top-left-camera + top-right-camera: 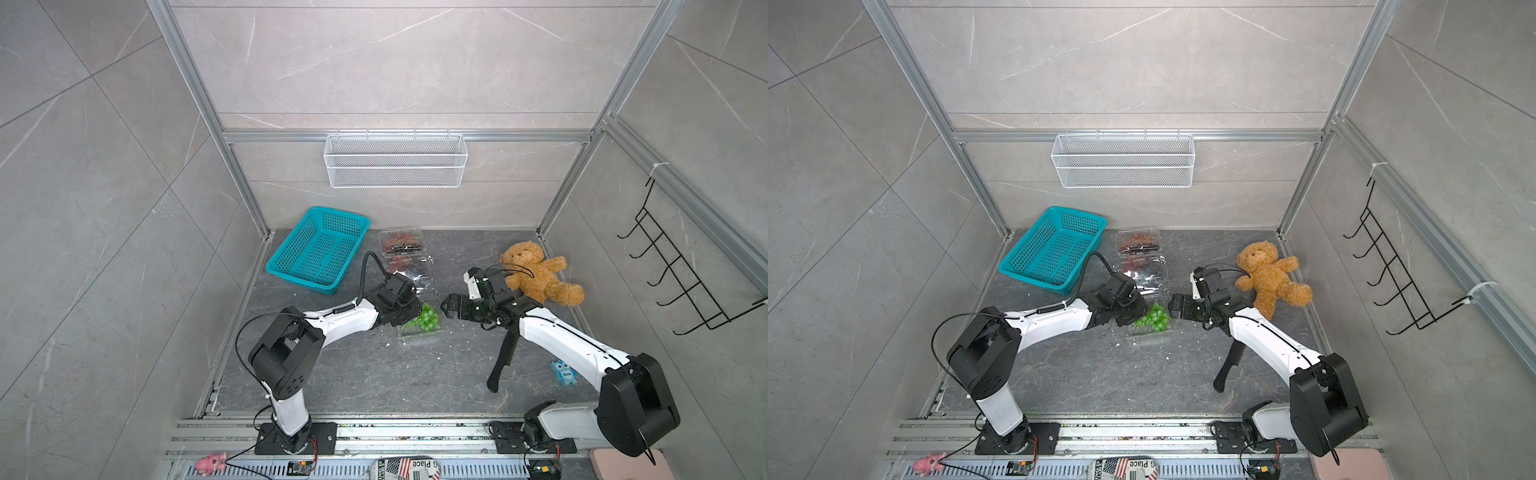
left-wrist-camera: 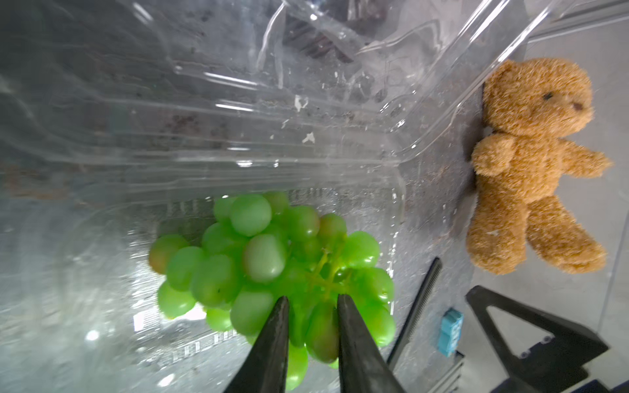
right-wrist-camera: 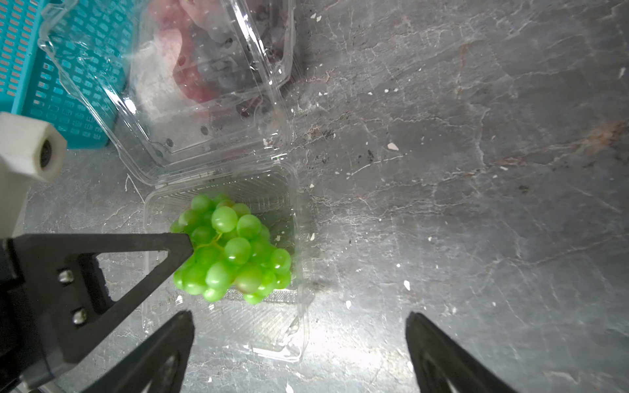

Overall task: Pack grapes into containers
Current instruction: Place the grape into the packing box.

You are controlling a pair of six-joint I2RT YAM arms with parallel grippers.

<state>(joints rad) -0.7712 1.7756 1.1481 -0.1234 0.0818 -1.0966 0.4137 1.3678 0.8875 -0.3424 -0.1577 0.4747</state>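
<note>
Grapes (image 2: pixel 265 258), green, lie in the open box (image 3: pixel 238 330) mid-bench (image 3: pixel 442 170), left pincer (image 2: pixel 313 299) narrowly astride their stem (image 2: pixel 323 272), grip unclear, right pincer (image 3: pixel 299 314) spread nearby, likely for the lid (image 3: pixel 153 143).

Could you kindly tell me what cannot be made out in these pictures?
- Left wrist view: whether the left gripper pinches the green grapes or only touches them; berries fill the gap.
- Right wrist view: red and dark grapes in the far containers, blurred behind clear plastic.
- Top views: the black knife's far end, under the right arm.
</note>
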